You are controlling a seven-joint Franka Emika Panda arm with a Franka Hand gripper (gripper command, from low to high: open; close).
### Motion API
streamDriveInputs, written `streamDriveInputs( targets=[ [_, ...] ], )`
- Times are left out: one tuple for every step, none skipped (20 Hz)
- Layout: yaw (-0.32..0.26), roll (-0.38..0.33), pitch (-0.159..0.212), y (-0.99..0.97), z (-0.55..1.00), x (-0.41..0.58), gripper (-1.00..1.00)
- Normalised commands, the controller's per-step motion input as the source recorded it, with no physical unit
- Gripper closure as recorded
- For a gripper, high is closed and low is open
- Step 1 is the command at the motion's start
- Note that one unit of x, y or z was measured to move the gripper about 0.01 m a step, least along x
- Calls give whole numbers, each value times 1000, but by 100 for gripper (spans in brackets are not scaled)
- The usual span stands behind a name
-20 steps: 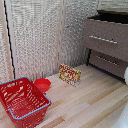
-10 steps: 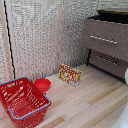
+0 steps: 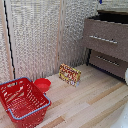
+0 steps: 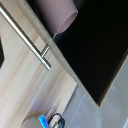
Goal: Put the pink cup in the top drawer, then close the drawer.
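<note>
Pink mug sits inside the open top drawer of the dresser, nothing around it shifted lately, though can't tell if the pincer grips it.

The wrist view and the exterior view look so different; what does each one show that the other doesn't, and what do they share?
Only the wrist view shows the pink mug, seen close against the dark opening of a drawer. It also shows a small blue-tipped object I cannot identify.

Only the exterior view shows the red wire basket, the red bowl, a small patterned box on the wooden floor, and the ribbed wall.

Both show the brown dresser with a silver bar handle. Neither clearly shows the gripper.
</note>
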Motion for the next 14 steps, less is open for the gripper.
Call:
streamDriveInputs(
  targets=[
    [126, -279, 72, 246, -491, -194, -100],
    [127, -273, 89, 254, -491, -197, -100],
    [126, -271, 87, 260, -500, -191, -100],
    [126, -270, 90, 263, -500, -194, -100],
    [127, -269, 96, 257, -494, -197, -100],
    [129, -269, 108, 254, -471, -214, -100],
    [132, -266, 131, 254, -454, -223, -100],
    [137, -265, 146, 240, -434, -231, -100],
    [146, -265, 164, 223, -414, -231, -100],
    [165, -257, 176, 191, -420, -191, -100],
    [166, -256, 176, 189, -426, -183, -100],
    [164, -262, 180, 183, -403, -194, -100],
    [166, -267, 182, 174, -394, -186, -100],
    [177, -277, 183, 126, -366, -177, -100]
  ],
)
